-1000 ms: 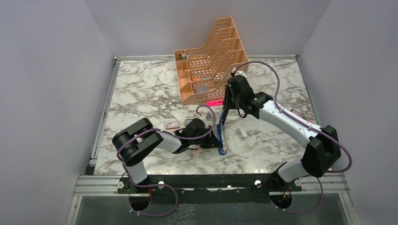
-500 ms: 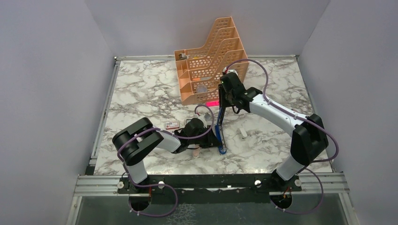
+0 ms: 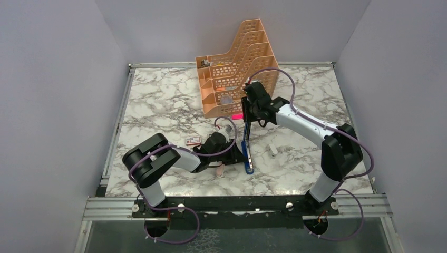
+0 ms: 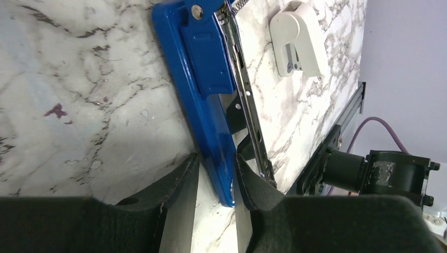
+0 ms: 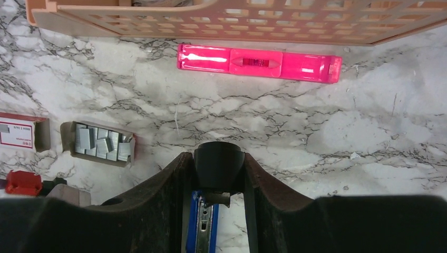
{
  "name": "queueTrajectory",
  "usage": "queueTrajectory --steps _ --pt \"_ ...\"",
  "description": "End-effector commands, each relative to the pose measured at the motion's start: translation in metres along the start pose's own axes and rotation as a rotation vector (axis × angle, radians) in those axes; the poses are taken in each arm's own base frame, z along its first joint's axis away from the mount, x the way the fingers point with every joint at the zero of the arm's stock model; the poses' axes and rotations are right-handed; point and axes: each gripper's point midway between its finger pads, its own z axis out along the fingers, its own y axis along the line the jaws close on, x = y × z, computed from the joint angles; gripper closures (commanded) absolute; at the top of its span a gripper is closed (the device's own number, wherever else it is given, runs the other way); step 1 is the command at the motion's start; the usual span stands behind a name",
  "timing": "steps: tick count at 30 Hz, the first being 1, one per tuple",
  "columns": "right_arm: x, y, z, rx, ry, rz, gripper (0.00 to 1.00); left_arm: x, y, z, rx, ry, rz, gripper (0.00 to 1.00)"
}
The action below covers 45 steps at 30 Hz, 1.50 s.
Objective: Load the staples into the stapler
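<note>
The blue stapler (image 3: 248, 158) lies hinged open on the marble. Its blue half (image 4: 205, 58) rests flat beside the silvery staple rail (image 4: 245, 89). My left gripper (image 4: 216, 161) stands open around the blue half's near end, with a gap at the left finger. My right gripper (image 5: 217, 158) is shut on the stapler's black end cap (image 5: 219, 168), holding that half raised near the pink bar. The staples are a white, red-labelled box (image 5: 18, 134) and a tray of silvery staples (image 5: 100, 142) beside it. The box (image 3: 193, 139) lies left of my left gripper.
An orange file rack (image 3: 237, 68) stands at the back. A bright-pink bar (image 5: 258, 62) lies at its foot. A small white capsule-like piece (image 4: 296, 37) lies right of the stapler. A peach oblong piece (image 3: 220, 169) sits by the left wrist.
My left gripper's jaws have parted from shut. My right gripper has moved down and slightly left, swinging the stapler's raised half lower.
</note>
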Motion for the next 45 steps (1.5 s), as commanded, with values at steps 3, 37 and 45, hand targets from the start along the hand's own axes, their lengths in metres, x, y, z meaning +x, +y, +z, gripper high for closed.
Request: queueTrajectory --steps 3,37,45 --pt "0.008 0.005 0.003 -0.012 0.066 -0.023 0.57 0.011 0.067 -0.013 -0.267 0.003 0.031 0.75" --pt "-0.003 -0.080 -0.134 0.206 -0.299 0.231 0.31 -0.072 -0.058 -0.093 -0.015 -0.302 0.355 0.42" --pt "0.090 -0.089 -0.097 0.227 -0.093 0.299 0.15 -0.105 -0.050 -0.153 -0.145 -0.519 0.445 0.08"
